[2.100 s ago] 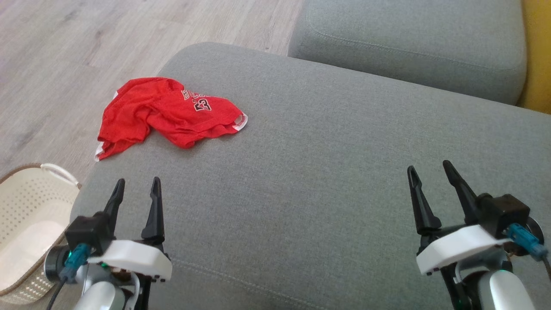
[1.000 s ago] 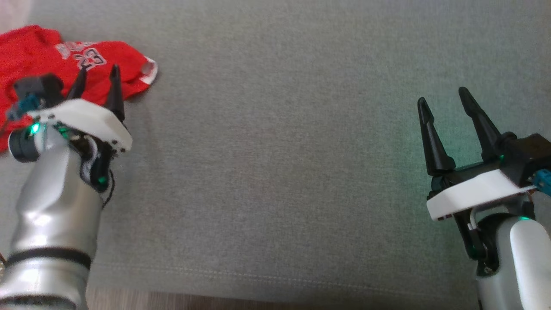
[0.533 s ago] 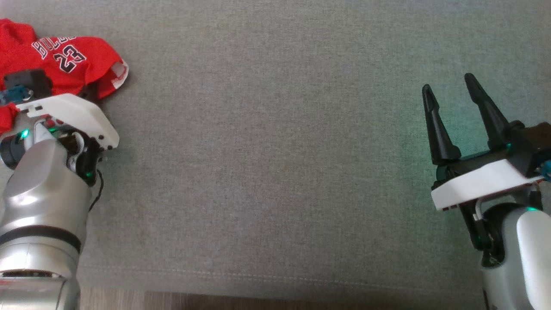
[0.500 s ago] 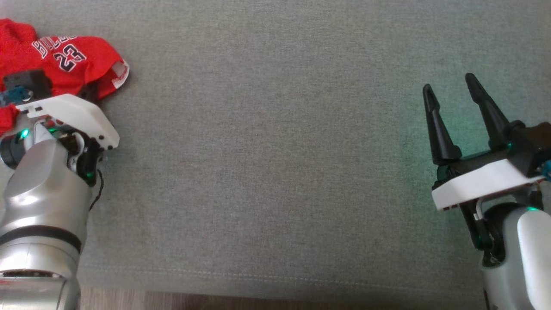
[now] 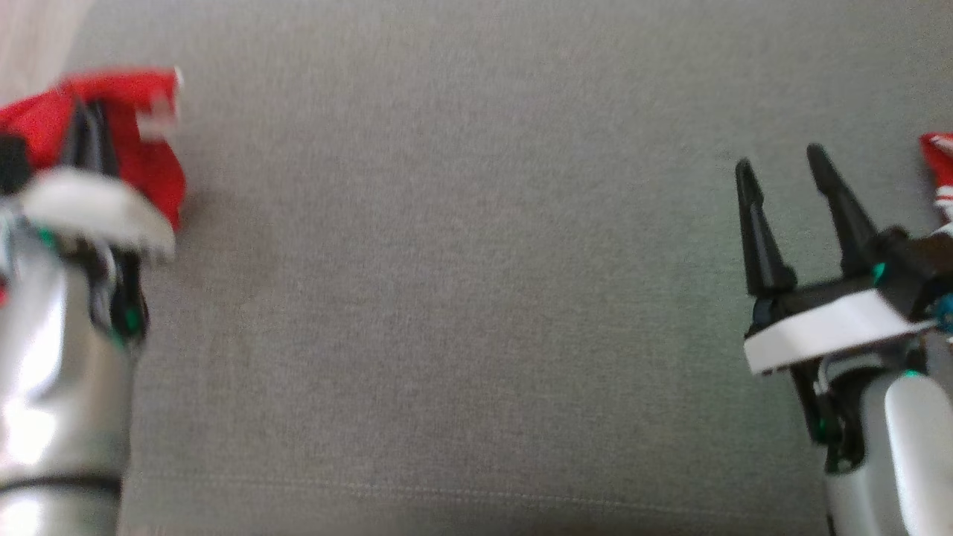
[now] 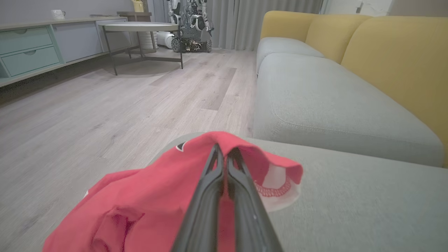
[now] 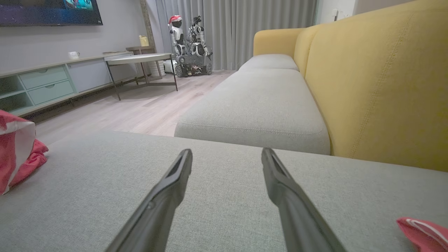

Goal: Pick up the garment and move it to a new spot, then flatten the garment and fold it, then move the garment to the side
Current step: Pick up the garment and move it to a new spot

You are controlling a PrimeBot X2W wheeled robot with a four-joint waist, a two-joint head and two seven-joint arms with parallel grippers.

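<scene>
The garment (image 5: 153,160), a red jersey with white trim, lies bunched at the left end of the grey sofa seat (image 5: 461,283). My left gripper (image 5: 85,130) is blurred in the head view. In the left wrist view the left gripper (image 6: 224,148) is shut, pinching a raised fold of the garment (image 6: 140,196). My right gripper (image 5: 778,165) hovers open over the seat at the right, nothing between its fingers. The right wrist view shows the right gripper (image 7: 225,152) open above bare cushion, and the garment (image 7: 17,154) far to the left.
A second scrap of red-and-white cloth (image 5: 936,167) lies at the right edge of the seat, just beyond my right gripper, also seen low right as red cloth (image 7: 420,231). Another grey cushion (image 6: 332,105) and a yellow backrest (image 7: 378,87) lie ahead; the wooden floor (image 6: 105,105) is left.
My left gripper went down into the jersey, shut on it and now pulls a fold up; its arm is blurred with motion. The head camera shifted. The right gripper stays open.
</scene>
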